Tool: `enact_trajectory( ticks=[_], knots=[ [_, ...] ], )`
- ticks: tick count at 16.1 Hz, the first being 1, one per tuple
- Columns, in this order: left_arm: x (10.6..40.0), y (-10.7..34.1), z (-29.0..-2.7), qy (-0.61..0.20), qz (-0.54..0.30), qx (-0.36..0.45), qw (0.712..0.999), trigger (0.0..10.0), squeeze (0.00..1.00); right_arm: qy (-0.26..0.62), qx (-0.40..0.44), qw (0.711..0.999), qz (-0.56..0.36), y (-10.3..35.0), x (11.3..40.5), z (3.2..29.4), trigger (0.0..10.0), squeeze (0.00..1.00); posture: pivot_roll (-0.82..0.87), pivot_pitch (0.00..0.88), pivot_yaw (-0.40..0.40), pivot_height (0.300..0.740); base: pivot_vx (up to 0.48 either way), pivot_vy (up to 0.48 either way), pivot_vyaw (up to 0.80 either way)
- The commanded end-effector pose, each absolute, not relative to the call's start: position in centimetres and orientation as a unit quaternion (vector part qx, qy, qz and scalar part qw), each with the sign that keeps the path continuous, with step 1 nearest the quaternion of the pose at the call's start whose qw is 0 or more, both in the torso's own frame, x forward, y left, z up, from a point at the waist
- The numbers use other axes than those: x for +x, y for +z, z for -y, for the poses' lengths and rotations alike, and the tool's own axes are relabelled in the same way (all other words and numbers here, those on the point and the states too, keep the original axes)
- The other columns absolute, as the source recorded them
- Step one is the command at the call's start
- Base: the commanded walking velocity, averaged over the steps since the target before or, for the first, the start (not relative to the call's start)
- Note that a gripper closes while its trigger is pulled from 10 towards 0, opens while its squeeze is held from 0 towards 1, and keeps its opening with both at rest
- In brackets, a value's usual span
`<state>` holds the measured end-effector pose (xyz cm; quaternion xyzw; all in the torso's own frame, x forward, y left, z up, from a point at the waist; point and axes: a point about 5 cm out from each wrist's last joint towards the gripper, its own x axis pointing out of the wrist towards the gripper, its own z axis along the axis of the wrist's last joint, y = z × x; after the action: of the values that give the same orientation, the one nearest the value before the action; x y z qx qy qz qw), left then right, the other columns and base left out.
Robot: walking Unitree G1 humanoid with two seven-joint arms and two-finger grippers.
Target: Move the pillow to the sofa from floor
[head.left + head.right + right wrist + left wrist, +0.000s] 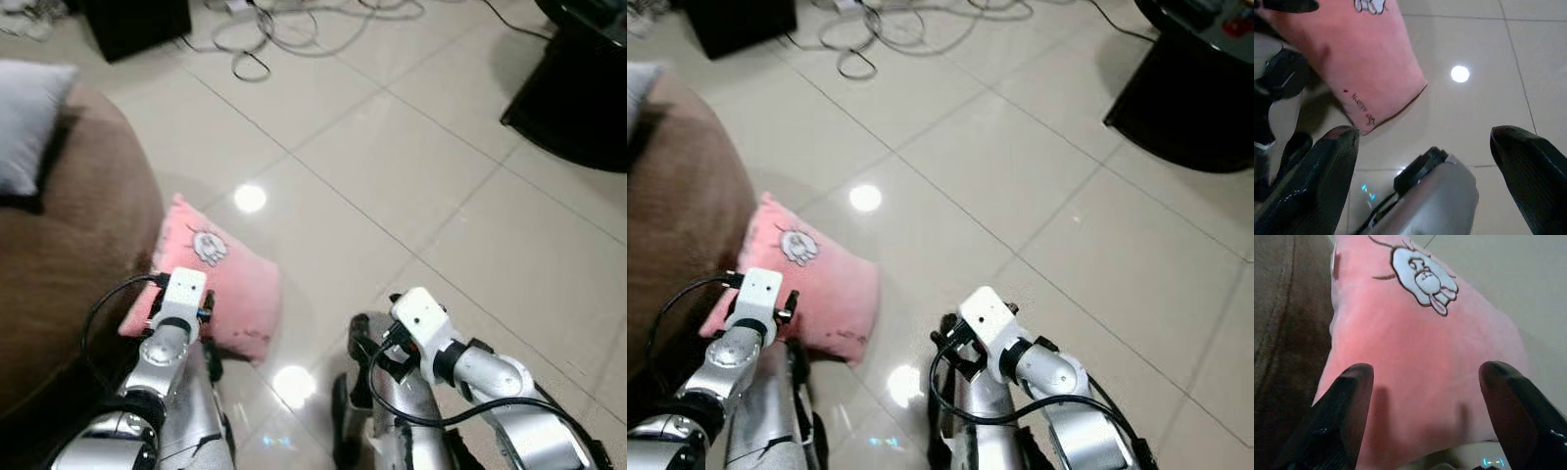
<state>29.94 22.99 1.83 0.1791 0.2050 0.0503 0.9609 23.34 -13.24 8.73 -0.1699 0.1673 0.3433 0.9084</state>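
Observation:
A pink pillow (230,279) with a white cartoon patch lies on the tiled floor, leaning against the brown sofa (69,245). My left gripper (1422,396) is open and hovers right over the pillow (1415,347), one black finger on each side of its near part, not closed on it. My right gripper (1422,142) is open too, above the floor tiles beside the pillow's corner (1361,63). Both silver arms reach down from the bottom of the eye views, the left wrist (181,299) over the pillow's near edge.
A grey cushion (24,122) rests on the sofa at the far left. Loose cables (284,29) lie on the floor at the back. A black cabinet (573,93) stands at the right, a dark box (137,24) at the back left. My own legs (387,411) are below.

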Motion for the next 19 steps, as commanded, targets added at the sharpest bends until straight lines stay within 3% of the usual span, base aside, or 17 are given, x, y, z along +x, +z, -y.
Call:
enact_trajectory(
  ticks=[1, 5, 8, 9, 11, 14, 18, 19],
  knots=[
    [29.5, 1.5, -23.7, 0.069, -0.217, 0.184, 0.956, 10.0, 1.0, 0.344, -0.169, 0.907, -0.174, 9.1, 22.9, 13.7, 10.0, 0.0, -0.09, 0.265, -0.136, 0.515, 0.0, 0.0, 0.0],
    [29.5, 2.4, -26.2, 0.135, -0.208, 0.21, 0.946, 10.0, 1.0, 0.374, -0.177, 0.896, -0.163, 11.2, 22.6, 14.2, 10.0, 0.0, -0.14, 0.248, -0.23, 0.515, 0.0, 0.0, 0.0],
    [29.3, 3.5, -28.4, 0.191, -0.189, 0.27, 0.925, 10.0, 1.0, 0.455, -0.196, 0.853, -0.165, 11.6, 21.7, 13.5, 10.0, 0.0, -0.16, 0.25, -0.255, 0.515, 0.0, 0.0, 0.0],
    [29.0, 3.7, -29.3, 0.21, -0.188, 0.294, 0.913, 10.0, 1.0, 0.459, -0.196, 0.85, -0.165, 11.8, 21.7, 13.4, 10.0, 0.0, -0.16, 0.247, -0.256, 0.515, 0.0, 0.0, 0.0],
    [28.4, 3.5, -30.1, 0.215, -0.205, 0.314, 0.902, 10.0, 1.0, 0.461, -0.194, 0.85, -0.165, 12.0, 21.8, 13.3, 10.0, 0.0, -0.16, 0.245, -0.254, 0.515, 0.0, 0.0, 0.0],
    [27.2, 1.8, -30.4, 0.163, -0.279, 0.331, 0.887, 10.0, 1.0, 0.481, -0.184, 0.84, -0.168, 11.9, 21.0, 12.9, 10.0, 0.0, -0.16, 0.237, -0.246, 0.515, 0.0, 0.0, 0.0],
    [27.1, 2.0, -31.0, 0.167, -0.286, 0.344, 0.879, 10.0, 0.98, 0.486, -0.183, 0.838, -0.168, 11.9, 20.6, 12.8, 10.0, 0.0, -0.17, 0.225, -0.244, 0.515, 0.0, 0.0, 0.0],
    [27.2, 2.0, -30.9, 0.162, -0.291, 0.334, 0.882, 10.0, 0.62, 0.487, -0.183, 0.837, -0.168, 12.0, 20.4, 12.8, 10.0, 0.0, -0.17, 0.22, -0.245, 0.515, 0.0, 0.0, 0.0]
  ],
)
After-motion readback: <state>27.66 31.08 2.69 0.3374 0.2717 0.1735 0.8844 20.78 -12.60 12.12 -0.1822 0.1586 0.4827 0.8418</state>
